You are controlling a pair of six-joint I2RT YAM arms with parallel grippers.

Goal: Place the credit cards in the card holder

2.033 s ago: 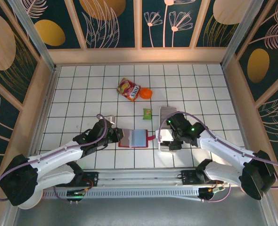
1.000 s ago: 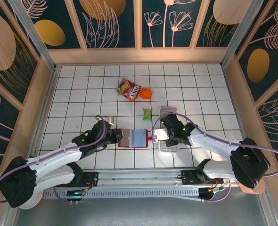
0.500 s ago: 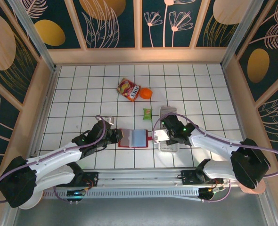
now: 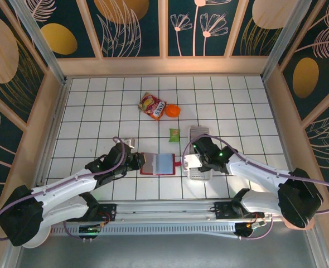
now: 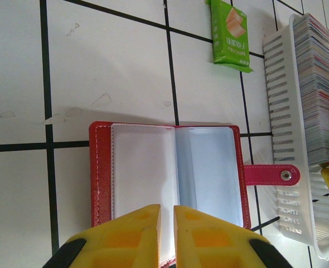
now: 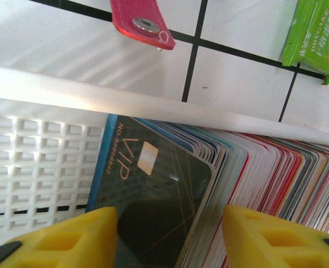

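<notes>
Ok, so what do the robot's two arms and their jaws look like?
The left arm and right arm have white shells with black joints and black wrist sections, each with a small green light. A lilac cable loops along each. The jaws are blocky yellow with black bases.

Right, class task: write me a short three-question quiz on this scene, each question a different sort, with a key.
1. True or false: the card holder lies snapped shut.
2. Where are the credit cards? A) packed in the white tray B) inside the card holder C) loose in a heap
3. Name the pincer that clamps an edge of the card holder.
Key: 1 false, it lies open; 2 A; 3 the left pincer.
</notes>
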